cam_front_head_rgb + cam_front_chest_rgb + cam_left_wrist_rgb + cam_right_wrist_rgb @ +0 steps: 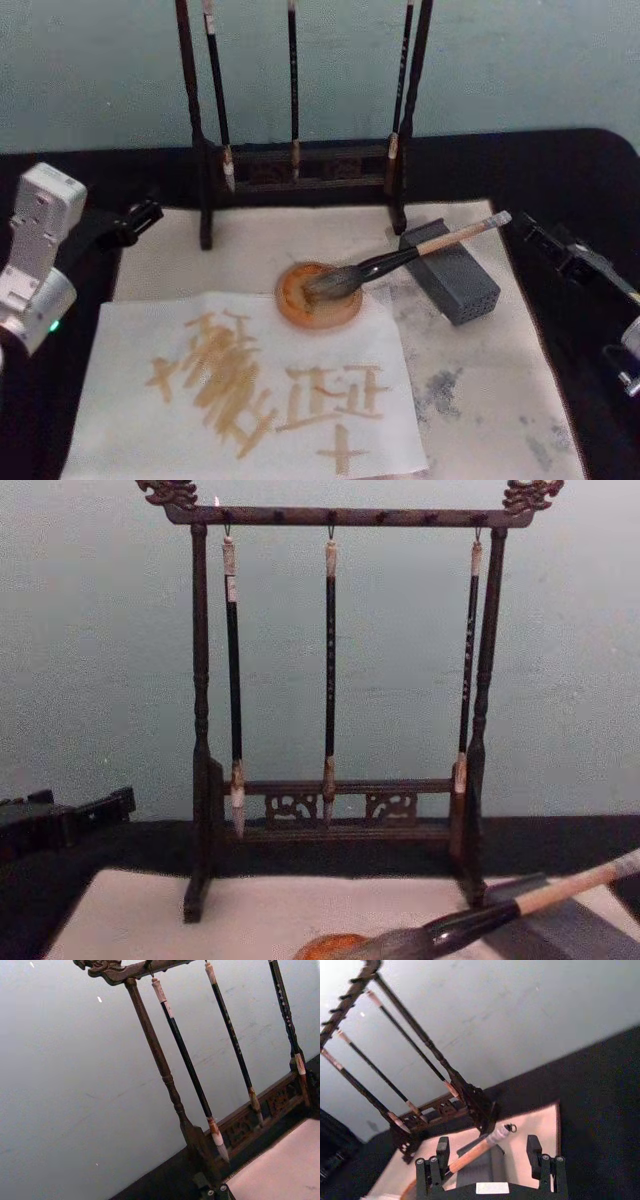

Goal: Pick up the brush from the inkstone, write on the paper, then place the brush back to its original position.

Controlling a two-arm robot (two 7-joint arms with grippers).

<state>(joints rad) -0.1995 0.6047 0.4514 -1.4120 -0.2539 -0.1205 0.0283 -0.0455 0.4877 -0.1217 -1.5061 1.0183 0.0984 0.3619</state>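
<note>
Brush [400, 258] seen lying down: bristles in orange inkstone [290, 300], handle propped on grey block [462, 285]. Paper [120, 350] spread on mat [490, 400], marked with ochre strokes. Right end effector [487, 1152] held just off handle end, fingers spread, nothing gripped. Left end effector [135, 218] parked beside mat's left edge; open, nothing gripped.

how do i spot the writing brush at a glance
Find the tall wooden rack at the back. Just in front, the brush lies slanted, bristles in the round orange dish, handle propped on a grey block. Unlike the three thin brushes hanging from the rack, it is thick, with a pale beige upper handle.
</note>
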